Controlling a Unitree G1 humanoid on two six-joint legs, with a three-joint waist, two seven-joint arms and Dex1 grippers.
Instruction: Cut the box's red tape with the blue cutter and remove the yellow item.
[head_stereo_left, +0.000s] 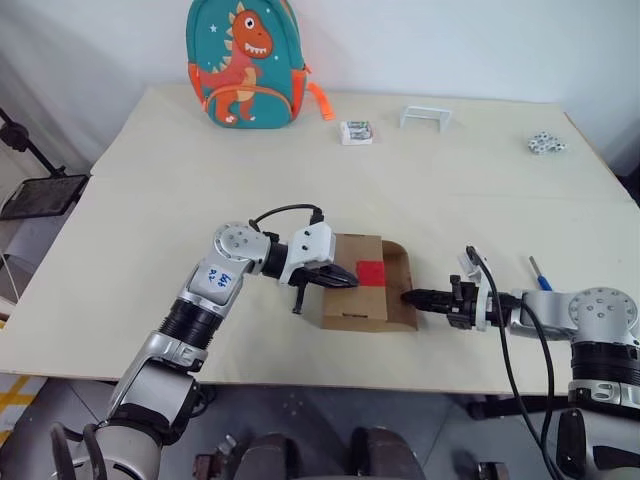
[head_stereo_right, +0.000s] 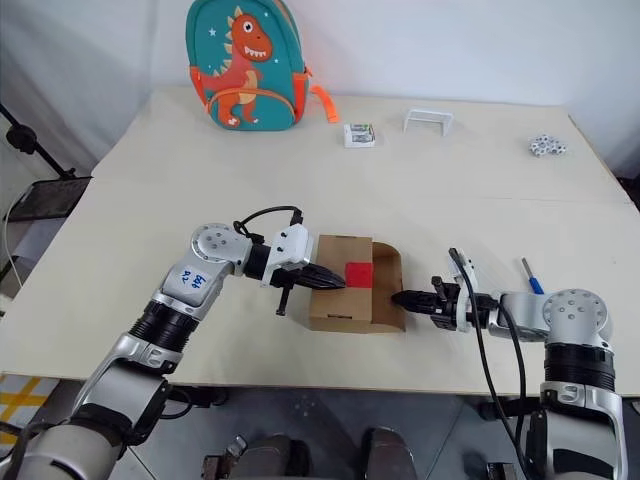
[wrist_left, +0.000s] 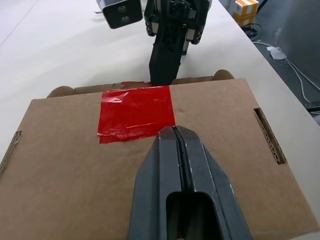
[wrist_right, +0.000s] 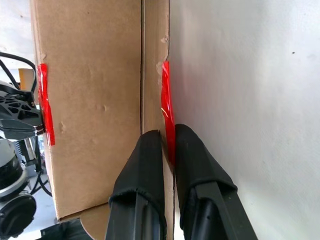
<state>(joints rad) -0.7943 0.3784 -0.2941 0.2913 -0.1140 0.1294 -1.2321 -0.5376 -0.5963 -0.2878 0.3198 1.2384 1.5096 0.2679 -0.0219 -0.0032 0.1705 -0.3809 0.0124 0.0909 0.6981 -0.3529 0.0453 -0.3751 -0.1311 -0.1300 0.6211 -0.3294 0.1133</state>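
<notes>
My left gripper (head_stereo_left: 345, 278) lies across the top of the box (head_stereo_left: 350, 305), its fingers pressed together with nothing between them, the tips resting on the brown lid just short of the red tape (head_stereo_left: 372, 271). The tape sits directly ahead of those tips, a wrinkled red square running over the lid's far edge and down the side.

My right gripper (head_stereo_left: 408, 297) comes in from the opposite side, its tips at the box's open flap (head_stereo_left: 400, 285). The right wrist view shows the two black fingers (wrist_right: 142, 170) pinching the flap's edge — one on either side of the cardboard, right where a strip of the red tape folds over it. So the two grippers point at each other with the box between them.

The blue cutter (head_stereo_left: 540, 273) lies on the table (head_stereo_left: 150, 200) behind my right hand, near the wrist, apart from both grippers — neither one holds it.

Well beyond both hands, at the table's far edge, stand a teal dinosaur backpack (head_stereo_left: 243, 62), a small packet (head_stereo_left: 356, 132), a white bracket (head_stereo_left: 426, 117) and a little cluster of white pieces (head_stereo_left: 546, 144).
</notes>
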